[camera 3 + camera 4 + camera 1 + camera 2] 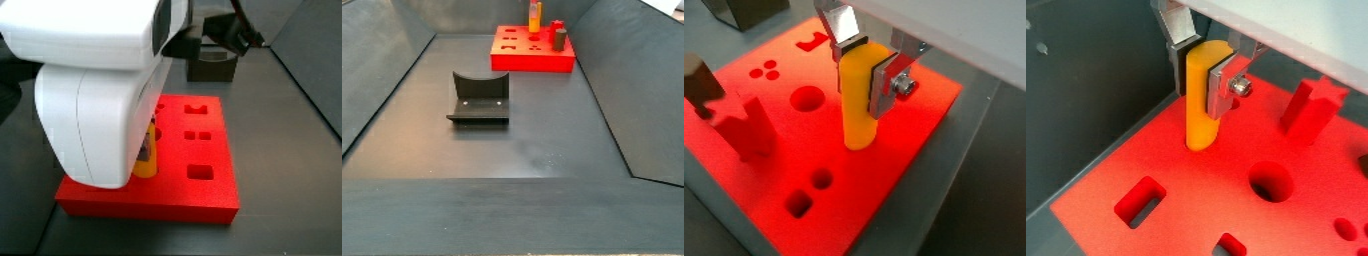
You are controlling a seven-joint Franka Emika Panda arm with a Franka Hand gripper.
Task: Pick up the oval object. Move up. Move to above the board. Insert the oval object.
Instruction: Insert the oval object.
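- Pinching the oval object (861,100) near its top w/ my gripper (867,62); its base is in or at the board (885,170).
- Looks stiff, light, smooth; 2 pads on flat sides suit.

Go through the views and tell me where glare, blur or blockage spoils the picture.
In both wrist views the board glows overexposed red, hole edges soft. In a side view the blurred white arm hides the claw and most of the oval object. In a side view the claw is cropped at the edge; everything is tiny.
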